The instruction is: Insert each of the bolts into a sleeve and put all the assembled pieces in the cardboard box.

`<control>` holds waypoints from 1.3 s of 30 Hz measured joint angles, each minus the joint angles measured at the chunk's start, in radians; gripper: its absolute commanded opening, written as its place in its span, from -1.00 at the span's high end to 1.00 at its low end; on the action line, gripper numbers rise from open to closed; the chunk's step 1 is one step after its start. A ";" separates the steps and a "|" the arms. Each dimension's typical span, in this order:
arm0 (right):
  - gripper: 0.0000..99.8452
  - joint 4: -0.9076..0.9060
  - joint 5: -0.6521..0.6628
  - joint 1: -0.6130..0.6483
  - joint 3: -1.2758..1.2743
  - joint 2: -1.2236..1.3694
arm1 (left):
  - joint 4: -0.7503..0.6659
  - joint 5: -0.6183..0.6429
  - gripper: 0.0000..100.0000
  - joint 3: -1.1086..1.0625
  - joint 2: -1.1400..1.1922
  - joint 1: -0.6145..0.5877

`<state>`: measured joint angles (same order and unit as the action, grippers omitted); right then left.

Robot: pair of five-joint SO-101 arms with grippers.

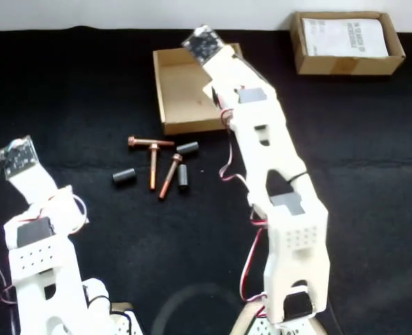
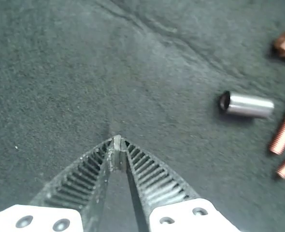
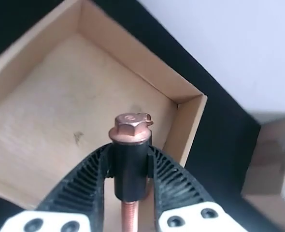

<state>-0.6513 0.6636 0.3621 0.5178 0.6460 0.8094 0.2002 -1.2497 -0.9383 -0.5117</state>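
Observation:
My right gripper [image 3: 129, 151] is shut on an assembled piece [image 3: 130, 162], a copper bolt pushed through a black sleeve. It hangs over the open cardboard box [image 3: 46, 111]. In the high view the right arm [image 1: 262, 139] stretches out to that box [image 1: 181, 98]. My left gripper [image 2: 117, 145] is shut with nothing in it, low over the black mat, apart from a sleeve [image 2: 246, 105] and bolt ends [image 2: 283, 136]. Three loose bolts [image 1: 153, 167] and three loose sleeves [image 1: 124, 176] lie in front of the box.
A second cardboard box [image 1: 394, 52] with a printed sheet inside stands at the back right. The left arm [image 1: 38, 188] is at the near left. Black mat [image 1: 359, 153] covers the table, with a white wall behind.

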 measured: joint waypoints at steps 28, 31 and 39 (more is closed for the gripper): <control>0.57 -0.588 0.048 0.103 0.282 0.114 | -0.336 0.002 0.95 -0.183 0.008 -0.009; 0.57 -0.741 -0.158 0.152 0.362 0.061 | -0.336 0.002 0.95 -0.183 0.008 -0.009; 0.58 -1.080 -0.776 0.238 0.519 -0.046 | -0.336 0.002 0.95 -0.183 0.008 -0.009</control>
<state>-1.7315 -0.1128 0.5999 1.0365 0.5999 0.4733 0.2018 -1.4323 -0.9306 -0.5209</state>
